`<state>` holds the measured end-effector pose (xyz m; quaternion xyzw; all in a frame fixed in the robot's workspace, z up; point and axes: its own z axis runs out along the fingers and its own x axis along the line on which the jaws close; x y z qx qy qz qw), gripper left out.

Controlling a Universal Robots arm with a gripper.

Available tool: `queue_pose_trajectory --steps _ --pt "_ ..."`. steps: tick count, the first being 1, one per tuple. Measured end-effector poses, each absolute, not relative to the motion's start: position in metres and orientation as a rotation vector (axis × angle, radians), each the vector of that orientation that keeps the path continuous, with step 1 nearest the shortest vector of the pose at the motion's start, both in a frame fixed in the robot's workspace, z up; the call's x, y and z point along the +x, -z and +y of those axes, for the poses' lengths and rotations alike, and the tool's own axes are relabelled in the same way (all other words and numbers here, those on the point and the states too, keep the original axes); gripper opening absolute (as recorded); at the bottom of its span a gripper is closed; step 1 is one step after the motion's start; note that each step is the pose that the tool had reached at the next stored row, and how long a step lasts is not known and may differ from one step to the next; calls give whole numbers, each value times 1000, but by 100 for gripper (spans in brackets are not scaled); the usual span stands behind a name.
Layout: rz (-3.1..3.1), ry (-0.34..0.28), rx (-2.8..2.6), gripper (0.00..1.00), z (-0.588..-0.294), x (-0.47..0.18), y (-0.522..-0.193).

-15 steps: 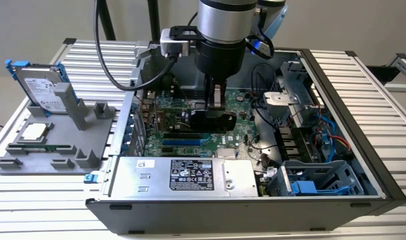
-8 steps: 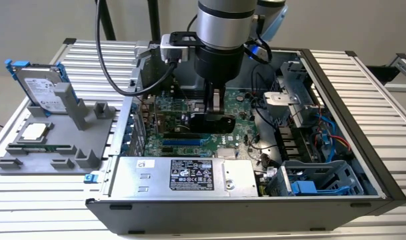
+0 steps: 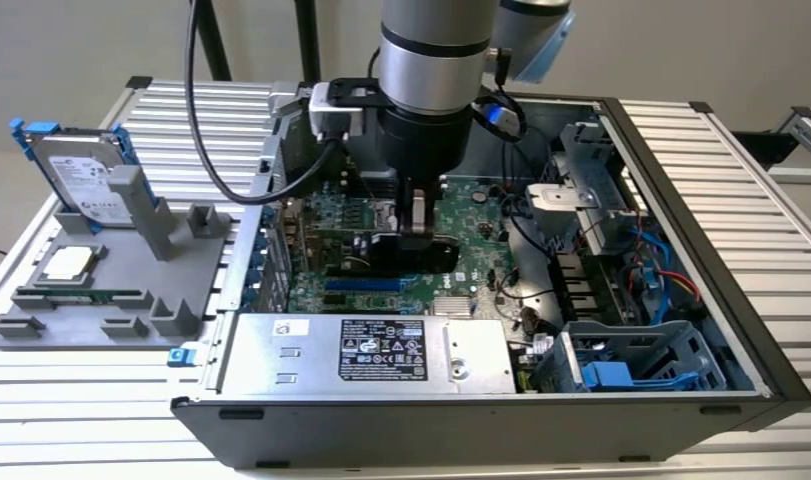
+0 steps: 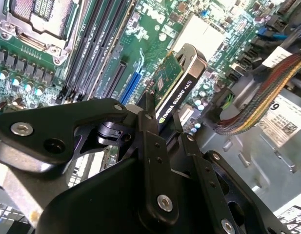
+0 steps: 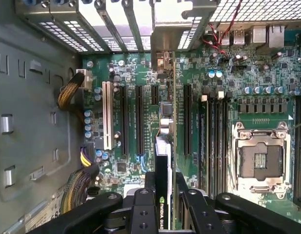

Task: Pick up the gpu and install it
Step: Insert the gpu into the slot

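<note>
Open computer case [image 3: 725, 300] on a slatted table [image 3: 98, 400], seen from above in the exterior view. Robot arm [image 3: 436, 60] reaching straight down into the case, over the green motherboard [image 3: 492, 250]. Gripper [image 3: 415, 228] closed on the gpu [image 3: 398, 258], fingers clamped on its two faces. In the second wrist view, gpu [image 4: 177, 85] held on edge between the black fingers [image 4: 152, 141], green board on one face, black cooler on the other, just above the motherboard [image 4: 155, 29] near the blue slot [image 4: 130, 87]. In the first wrist view, gpu [image 5: 165, 161] standing edge-on, lined up among the long black expansion slots [image 5: 139, 119], its silver bracket [image 5: 177, 29] up against the slotted rear panel of the case; whether seated in a slot, cannot tell. Empty processor socket [image 5: 260, 158] off to one side of the slots. Power supply [image 3: 365, 355] along the near edge of the case. At the exterior view's left, outside the case, a grey holder [image 3: 112, 290] carrying an upright silver hard drive [image 3: 78, 180].
</note>
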<state>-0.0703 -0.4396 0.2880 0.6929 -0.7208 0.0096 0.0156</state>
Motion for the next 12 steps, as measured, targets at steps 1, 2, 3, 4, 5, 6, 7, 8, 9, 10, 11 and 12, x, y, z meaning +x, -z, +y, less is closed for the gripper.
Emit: queue_pose_trajectory --steps 1,2,3,4,5,6,7,8,9,10,11,12 --pt "-2244 -30 2154 0 -439 -71 -287" --pt "-2246 -30 2152 0 -439 -72 -286" --pt "-2247 -30 2150 0 -439 -73 -285" --pt "-2248 -30 2149 0 -438 -75 -284" --pt "-2250 -30 2147 0 -437 -76 -283" --pt "-2251 -30 2146 0 -437 -77 -282" --pt "-2252 -30 2145 0 -436 -78 -281" --pt "-2254 -30 2143 0 -435 -79 -280" --pt "-2255 -30 2142 0 -435 -80 -279" --pt "-2256 -30 2141 0 -434 -81 -278" --pt "-2257 -30 2139 0 -434 -82 -277" --pt "-2258 -30 2138 0 -433 -83 -276"
